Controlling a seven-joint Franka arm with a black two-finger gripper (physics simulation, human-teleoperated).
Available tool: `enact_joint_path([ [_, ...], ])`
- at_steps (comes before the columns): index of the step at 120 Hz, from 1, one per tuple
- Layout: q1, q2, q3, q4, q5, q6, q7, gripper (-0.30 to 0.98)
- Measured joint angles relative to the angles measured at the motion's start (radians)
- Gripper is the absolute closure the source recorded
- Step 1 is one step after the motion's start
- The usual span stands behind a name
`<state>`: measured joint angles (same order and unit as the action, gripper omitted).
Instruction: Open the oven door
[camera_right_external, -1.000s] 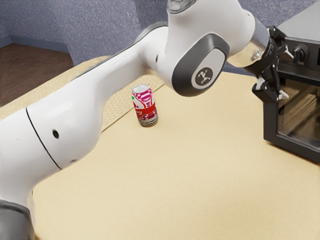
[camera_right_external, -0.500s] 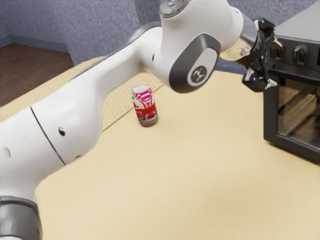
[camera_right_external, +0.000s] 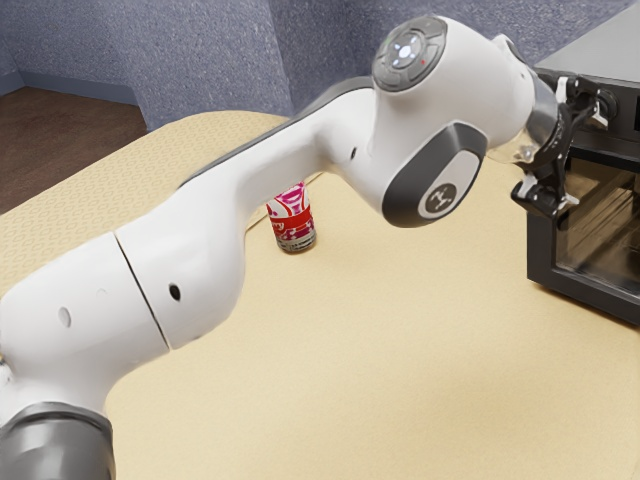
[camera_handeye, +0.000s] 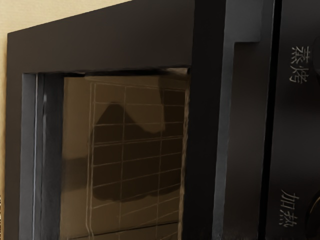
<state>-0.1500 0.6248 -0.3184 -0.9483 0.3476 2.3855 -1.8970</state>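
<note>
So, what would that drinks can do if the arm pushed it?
The can would probably tip if pushed high up, as it stands on a small round base. Once down, its curved side would likely roll on the flat table. Its silvery metal bottom suggests a smooth, slippery shell.

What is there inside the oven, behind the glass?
Through the glass, a wire rack shows, with a dark patch I cannot identify. Whatever lies behind the black frame is covered.

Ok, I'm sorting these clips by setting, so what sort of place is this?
Probably a simulated kitchen or dining area: a small oven stands on a pale table that also holds a drink can.
</note>
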Motion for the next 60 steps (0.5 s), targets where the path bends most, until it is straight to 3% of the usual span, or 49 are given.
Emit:
enact_joint_path([
  [60,-0.011,0.029,0.022,-0.057,0.011,0.039,0.041,0.00],
])
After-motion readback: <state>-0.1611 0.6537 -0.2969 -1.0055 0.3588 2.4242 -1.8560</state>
